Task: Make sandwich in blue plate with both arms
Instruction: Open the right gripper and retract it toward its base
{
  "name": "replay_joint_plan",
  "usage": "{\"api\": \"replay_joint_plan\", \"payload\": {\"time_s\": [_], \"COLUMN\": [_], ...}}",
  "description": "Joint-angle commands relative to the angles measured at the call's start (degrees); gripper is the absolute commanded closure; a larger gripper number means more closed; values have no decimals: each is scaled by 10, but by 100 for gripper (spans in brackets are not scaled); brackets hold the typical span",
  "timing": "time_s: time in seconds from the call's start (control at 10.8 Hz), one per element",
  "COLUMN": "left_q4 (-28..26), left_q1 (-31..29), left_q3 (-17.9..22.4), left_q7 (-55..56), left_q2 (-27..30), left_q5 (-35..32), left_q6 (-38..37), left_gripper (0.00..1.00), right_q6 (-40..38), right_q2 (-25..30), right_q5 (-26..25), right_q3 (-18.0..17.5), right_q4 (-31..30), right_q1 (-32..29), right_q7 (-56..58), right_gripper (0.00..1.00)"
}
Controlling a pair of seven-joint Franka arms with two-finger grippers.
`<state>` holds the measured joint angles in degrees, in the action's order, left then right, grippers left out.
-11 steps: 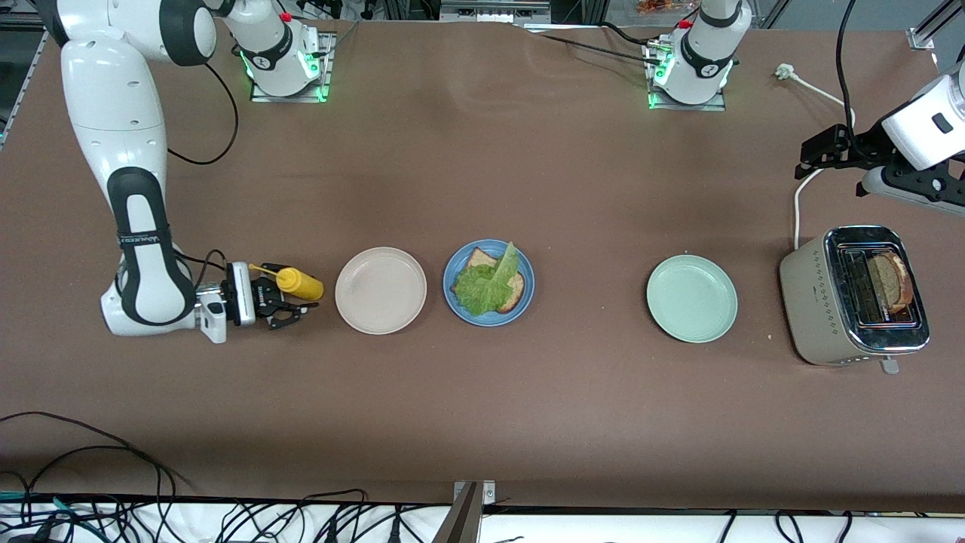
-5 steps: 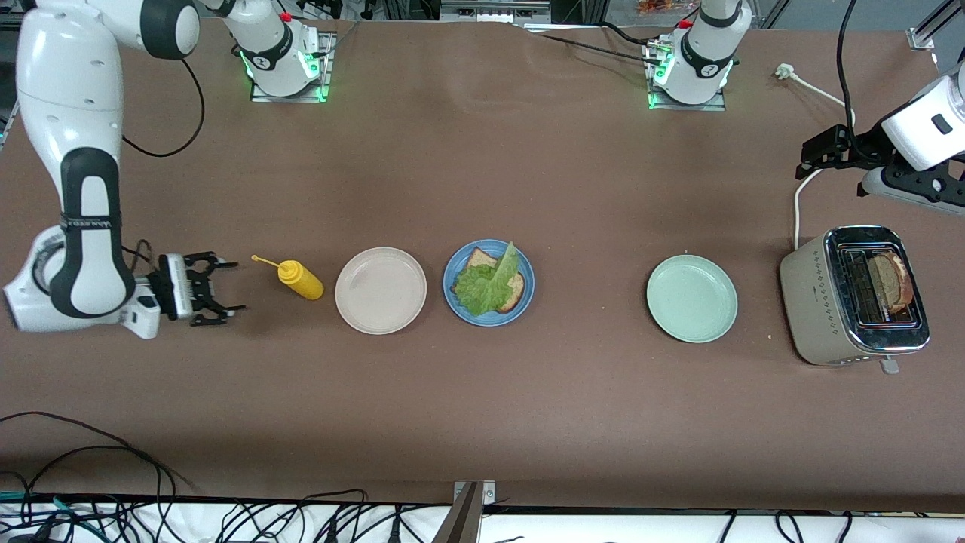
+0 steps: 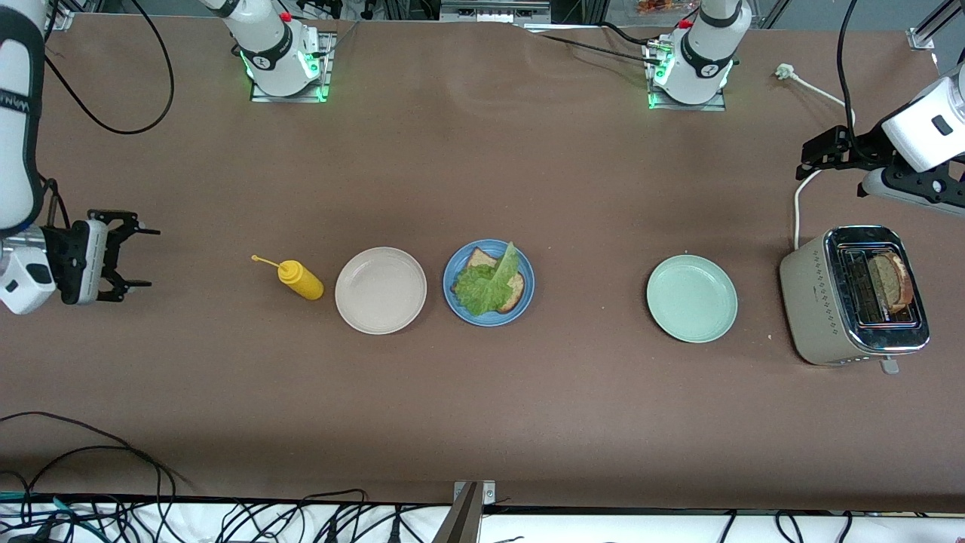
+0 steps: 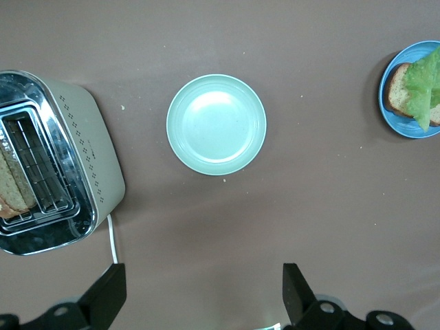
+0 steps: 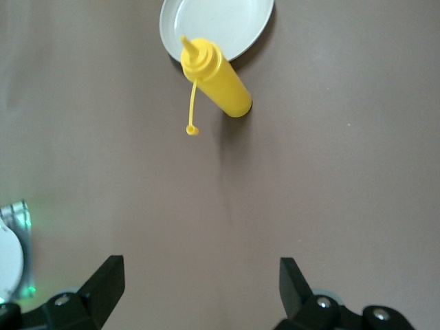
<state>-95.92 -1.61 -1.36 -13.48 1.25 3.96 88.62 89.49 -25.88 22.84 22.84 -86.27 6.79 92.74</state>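
We are seeing a brown worktop [image 3: 482, 415] | mid-blue plate [image 3: 454, 298] carrying brown bread [image 3: 516, 290] with darker crust and a crinkly green lettuce leaf [image 3: 486, 290] | beige plate [image 3: 381, 290] | pale green plate [image 3: 692, 299] | yellow squeeze bottle [image 3: 299, 280] | beige toaster [image 3: 810, 302], chrome top, dotted diamond pattern | black tools on white arms.

In the left wrist view, the blue plate [image 4: 395, 103] and toaster [image 4: 82, 151] run off the frame's edges.
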Motion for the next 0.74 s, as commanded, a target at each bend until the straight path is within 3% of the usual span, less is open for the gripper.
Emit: {"api": "replay_joint_plan", "payload": {"time_s": [0.0, 0.37, 0.65], "left_q4": [11, 11, 11], "left_q1": [-2, -7, -8], "left_q3": [-1, -1, -1], "left_q7": [4, 3, 3], "left_q2": [-2, -2, -2], "left_q5": [-12, -12, -12], "left_q6": [-10, -11, -11], "left_gripper": [0, 0, 0], "right_q6": [9, 28, 55], "right_q2": [63, 110, 195], "right_q5": [-106, -164, -185], "right_q3": [-82, -152, -169], "right_q4": [-32, -58, -122], "right_q1": [13, 13, 14], "right_q7": [-271, -546, -653], "right_gripper": [0, 0, 0]}}
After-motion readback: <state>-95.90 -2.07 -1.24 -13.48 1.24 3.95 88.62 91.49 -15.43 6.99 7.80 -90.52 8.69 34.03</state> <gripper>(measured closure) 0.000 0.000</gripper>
